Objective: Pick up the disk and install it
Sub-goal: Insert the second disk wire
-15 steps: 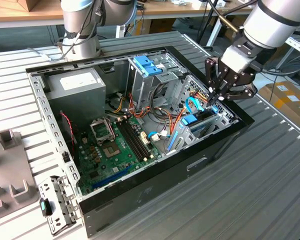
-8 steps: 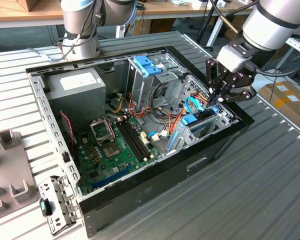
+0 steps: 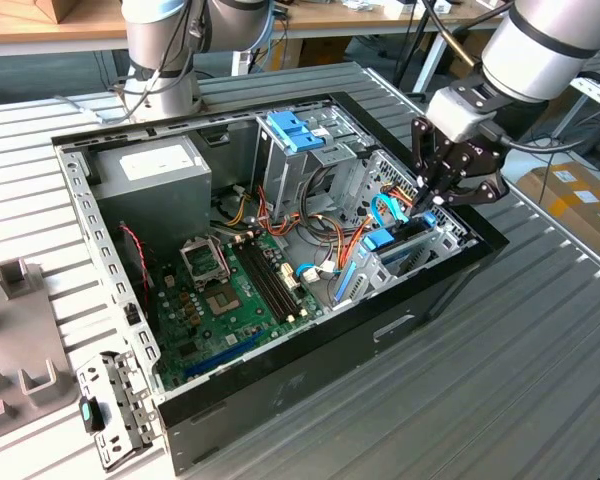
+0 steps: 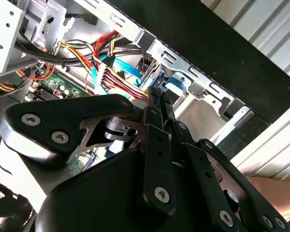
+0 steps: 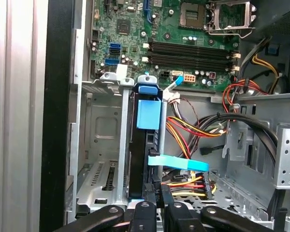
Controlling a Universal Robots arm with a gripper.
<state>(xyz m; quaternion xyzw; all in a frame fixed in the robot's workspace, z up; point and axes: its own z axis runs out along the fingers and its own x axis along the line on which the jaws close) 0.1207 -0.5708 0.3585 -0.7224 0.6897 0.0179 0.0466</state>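
My robot arm (image 3: 545, 45) was fat and silver-white with a dark ring, and its gripper (image 3: 432, 193) was black, with flat metal links, shiny round screws and a black cable behind it.

Green motherboard (image 3: 242, 292), black end effector (image 3: 427, 196)

I see the gripper (image 3: 429, 196) as matt black metal with bright screw heads. The disk (image 5: 137, 159) wears glossy blue plastic rails. The computer case (image 3: 280, 385) looks like matt black painted metal, its drive cage (image 5: 99, 145) bare dull steel.
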